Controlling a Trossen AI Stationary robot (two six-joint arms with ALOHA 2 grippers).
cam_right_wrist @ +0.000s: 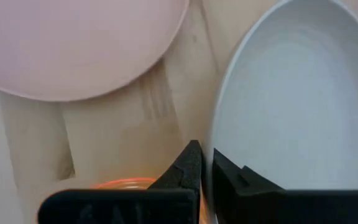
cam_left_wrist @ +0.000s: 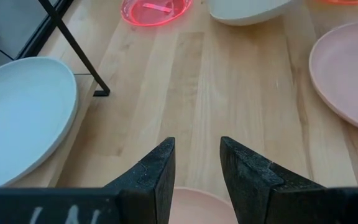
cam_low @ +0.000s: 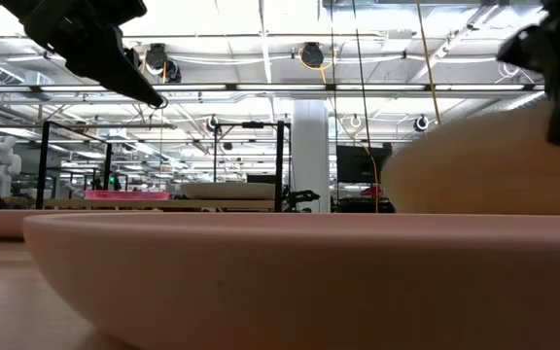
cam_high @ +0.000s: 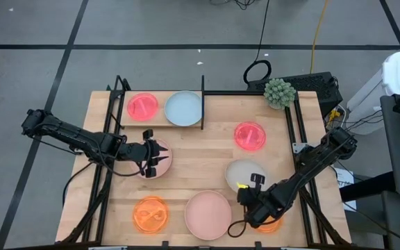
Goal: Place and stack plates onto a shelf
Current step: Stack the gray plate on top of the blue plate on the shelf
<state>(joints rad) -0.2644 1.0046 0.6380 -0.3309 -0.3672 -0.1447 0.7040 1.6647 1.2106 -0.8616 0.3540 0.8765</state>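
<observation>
The right gripper [cam_high: 248, 192] is working at the lower right of the overhead picture, nipping the near rim of the beige plate [cam_high: 246, 173]. In the right wrist view its fingers [cam_right_wrist: 189, 167] are pinched almost together on that plate's edge [cam_right_wrist: 291, 93], with only a thin gap showing between them. The low view shows the beige plate [cam_low: 484, 165] tilted up, its edge raised off the table. An orange plate [cam_high: 269, 223] is lying partly hidden under that arm, just beside the big pale-pink plate [cam_high: 207, 214] at the bottom centre.

Over at the left, the left gripper [cam_high: 151, 160] is hovering above a smaller pale-pink plate [cam_high: 160, 158] in the middle-left of the overhead picture. Its fingers [cam_left_wrist: 160, 174] are standing a little apart and holding nothing; the rim of that plate [cam_left_wrist: 201, 208] is peeking out below them in the left wrist view.

The shelf [cam_high: 162, 123] is sitting at the upper left of the tabletop [cam_high: 207, 156], and two plates are already resting on it side by side: a neon pink plate [cam_high: 142, 106] on the left and a light-blue plate [cam_high: 184, 108] on the right, against the black post.

Another neon pink plate [cam_high: 250, 136] is lying right of centre, and a second orange plate [cam_high: 151, 213] is sitting at the lower left. A small green plant [cam_high: 279, 92] is standing at the table's upper right corner.
</observation>
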